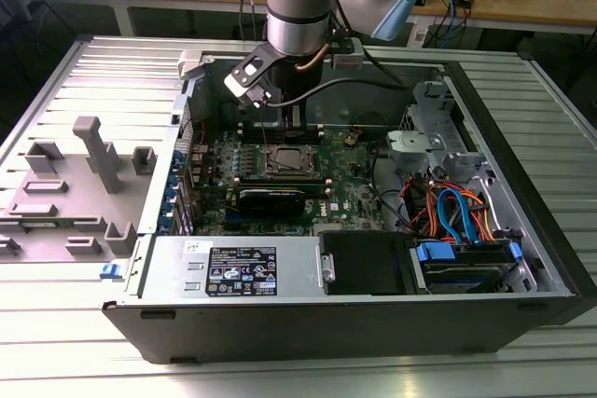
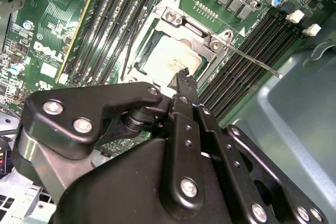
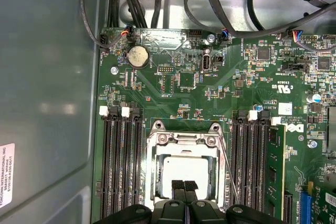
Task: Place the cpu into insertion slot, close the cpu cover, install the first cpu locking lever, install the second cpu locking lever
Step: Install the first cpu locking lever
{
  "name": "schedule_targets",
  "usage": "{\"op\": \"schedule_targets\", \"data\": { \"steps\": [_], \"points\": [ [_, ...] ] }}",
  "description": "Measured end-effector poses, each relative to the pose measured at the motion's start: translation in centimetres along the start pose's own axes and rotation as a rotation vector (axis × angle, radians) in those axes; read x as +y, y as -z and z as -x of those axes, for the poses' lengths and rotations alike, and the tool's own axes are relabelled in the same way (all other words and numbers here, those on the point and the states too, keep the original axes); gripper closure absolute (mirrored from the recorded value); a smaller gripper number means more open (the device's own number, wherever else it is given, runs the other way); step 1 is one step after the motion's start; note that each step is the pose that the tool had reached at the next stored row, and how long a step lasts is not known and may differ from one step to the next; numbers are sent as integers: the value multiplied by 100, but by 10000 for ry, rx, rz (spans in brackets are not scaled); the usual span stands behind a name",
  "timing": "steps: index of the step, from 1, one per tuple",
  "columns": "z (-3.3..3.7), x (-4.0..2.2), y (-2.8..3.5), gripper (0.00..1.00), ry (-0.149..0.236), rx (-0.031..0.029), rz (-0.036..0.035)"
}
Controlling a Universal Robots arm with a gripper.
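Note:
The cpu lies flat in the insertion slot on the green motherboard, its silver top showing in both wrist views. The cpu cover, a silvery frame, lies down around the chip. One thin locking lever runs slanted beside the socket and sticks out free over the memory slots. A second thin lever lies along the opposite side. My gripper hangs just above the chip's edge, black fingers shut with nothing between them. It stands over the socket.
Long black memory slots flank the socket on both sides. The grey case wall stands close beside them. Cables and a drive bay sit at the exterior view's right, the power supply in front. Grey fixtures stand on the table at its left.

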State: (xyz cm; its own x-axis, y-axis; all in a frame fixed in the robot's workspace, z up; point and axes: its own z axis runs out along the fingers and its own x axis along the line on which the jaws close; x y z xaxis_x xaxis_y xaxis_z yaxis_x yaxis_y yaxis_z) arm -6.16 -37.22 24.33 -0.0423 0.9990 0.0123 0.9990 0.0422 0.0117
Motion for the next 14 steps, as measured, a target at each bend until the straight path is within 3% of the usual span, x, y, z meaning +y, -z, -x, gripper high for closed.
{"op": "schedule_targets", "data": {
  "steps": [6, 14],
  "points": [
    [0, -1, 3, 89, 0, -2, -1],
    [-2, 1, 172, 89, 0, 0, 0]
  ]
}}
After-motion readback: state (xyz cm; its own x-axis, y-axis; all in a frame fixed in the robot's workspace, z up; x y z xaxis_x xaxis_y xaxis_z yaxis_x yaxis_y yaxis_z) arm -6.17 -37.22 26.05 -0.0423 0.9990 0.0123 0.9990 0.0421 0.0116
